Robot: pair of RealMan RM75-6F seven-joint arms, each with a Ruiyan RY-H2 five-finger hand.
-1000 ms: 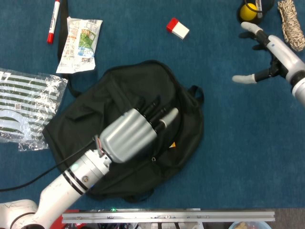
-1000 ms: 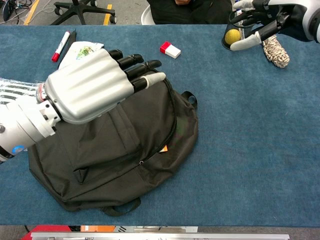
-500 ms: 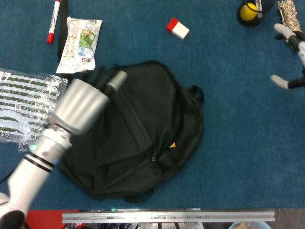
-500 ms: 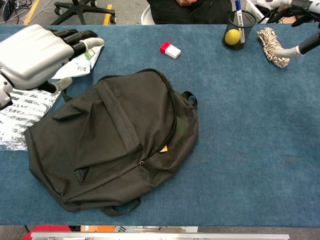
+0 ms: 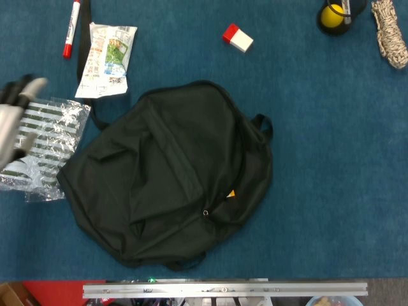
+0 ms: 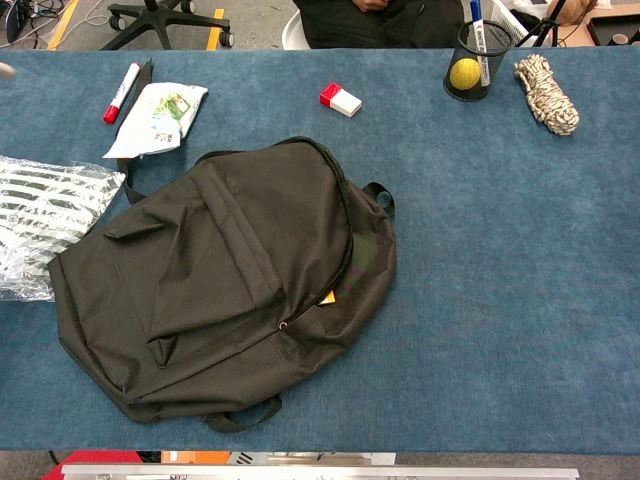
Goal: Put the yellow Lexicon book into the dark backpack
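Observation:
The dark backpack [image 5: 172, 185] lies flat in the middle of the blue table, also seen in the chest view [image 6: 230, 280]. A small yellow-orange corner [image 5: 231, 193] shows at its zipper slit, the same corner [image 6: 327, 297] in the chest view; whatever it belongs to is hidden inside the bag. My left hand [image 5: 13, 121] is at the far left edge of the head view, blurred, over the striped plastic bag, holding nothing, well away from the backpack. Only a fingertip [image 6: 5, 70] of it shows in the chest view. My right hand is out of both views.
A striped plastic bag [image 5: 48, 137] lies left of the backpack. Behind it are a snack packet [image 5: 105, 57] and a red marker [image 5: 70, 29]. A red-and-white box [image 5: 238, 38], a mesh cup with a yellow ball [image 5: 333, 16] and a rope bundle [image 5: 390, 32] sit at the back.
My left hand has moved from above the backpack and swung far left to the frame's edge. My right hand has withdrawn to the right, out of view. The backpack has not moved.

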